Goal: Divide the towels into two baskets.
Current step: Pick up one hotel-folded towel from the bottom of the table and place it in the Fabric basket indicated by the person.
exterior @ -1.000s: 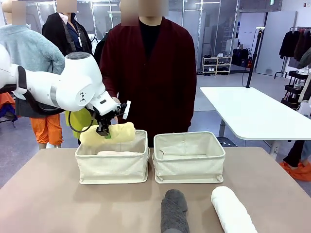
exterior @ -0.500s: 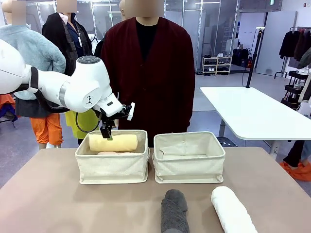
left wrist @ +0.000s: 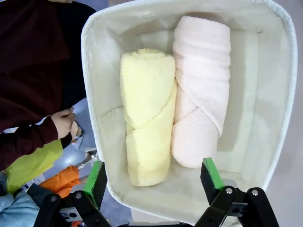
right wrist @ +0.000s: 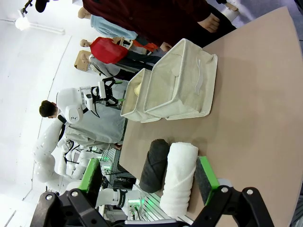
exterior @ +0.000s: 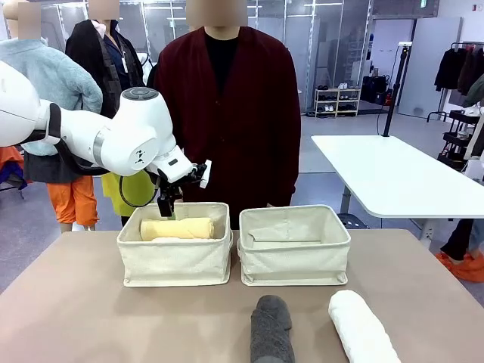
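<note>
The pale yellow towel [exterior: 178, 228] lies in the left basket [exterior: 175, 261]. My left gripper [exterior: 165, 206] hangs just above that basket's far rim, open and empty. In the left wrist view the open gripper [left wrist: 154, 182] looks down on the yellow towel [left wrist: 147, 113] lying beside a pale pink towel [left wrist: 201, 90] inside the basket [left wrist: 92, 94]. The right basket [exterior: 295, 253] holds no towel. A dark grey towel [exterior: 272, 329] and a white towel [exterior: 361, 327] lie on the table in front of it. My right gripper [right wrist: 147, 179] is open, with the white towel [right wrist: 180, 175] and grey towel [right wrist: 154, 165] beyond its fingers.
A person in a dark red cardigan [exterior: 234, 113] stands at the far side, close behind the baskets, with a hand [left wrist: 61, 123] near the left basket's rim. The brown table [exterior: 91, 318] has bare room at front left. A white table [exterior: 393, 174] stands farther off at the right.
My left gripper opened and let go of the yellow towel, which dropped from above the rim into the left basket. The gripper shifted slightly.
</note>
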Tool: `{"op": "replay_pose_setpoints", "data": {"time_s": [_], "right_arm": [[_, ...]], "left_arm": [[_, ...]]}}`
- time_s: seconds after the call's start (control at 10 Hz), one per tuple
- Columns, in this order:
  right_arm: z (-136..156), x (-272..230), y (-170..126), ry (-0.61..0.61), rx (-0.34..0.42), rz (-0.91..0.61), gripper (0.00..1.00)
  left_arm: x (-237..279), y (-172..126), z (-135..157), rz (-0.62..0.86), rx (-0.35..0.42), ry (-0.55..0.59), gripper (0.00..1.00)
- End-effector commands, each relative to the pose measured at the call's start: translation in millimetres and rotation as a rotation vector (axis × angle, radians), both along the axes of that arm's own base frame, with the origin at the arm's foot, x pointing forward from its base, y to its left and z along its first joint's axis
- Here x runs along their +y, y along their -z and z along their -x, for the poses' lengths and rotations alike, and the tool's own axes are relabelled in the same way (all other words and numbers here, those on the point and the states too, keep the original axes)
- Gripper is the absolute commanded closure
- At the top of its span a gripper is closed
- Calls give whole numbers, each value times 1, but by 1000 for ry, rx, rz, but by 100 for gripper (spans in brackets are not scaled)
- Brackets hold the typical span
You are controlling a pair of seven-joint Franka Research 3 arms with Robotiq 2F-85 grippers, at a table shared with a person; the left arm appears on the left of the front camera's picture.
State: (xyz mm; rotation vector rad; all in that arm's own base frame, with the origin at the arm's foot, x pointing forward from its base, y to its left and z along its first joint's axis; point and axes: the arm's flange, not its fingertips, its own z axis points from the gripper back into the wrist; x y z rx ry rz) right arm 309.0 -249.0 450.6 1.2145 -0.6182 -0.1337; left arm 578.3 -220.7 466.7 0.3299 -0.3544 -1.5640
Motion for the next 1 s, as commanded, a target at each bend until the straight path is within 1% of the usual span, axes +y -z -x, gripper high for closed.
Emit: {"op": "replay_pose_setpoints", "data": {"time_s": [0.0, 0.5, 0.6, 0.7, 0.8, 0.9], "right_arm": [[2, 1, -3, -1, -10, -3, 0], [2, 1, -3, -1, -10, -3, 0], [2, 1, -3, -1, -10, -3, 0], [2, 1, -3, -1, -10, -3, 0], [2, 1, -3, -1, -10, -3, 0], [2, 1, -3, -1, -10, -3, 0]], "left_arm": [[5, -2, -3, -5, -3, 9, 0], [1, 0, -1, 1, 0, -2, 0], [20, -16, 16, 104, 53, -34, 0], [38, -33, 32, 142, 63, -57, 0], [55, -50, 48, 205, 83, -55, 0], [73, -63, 63, 225, 118, -49, 0]]}}
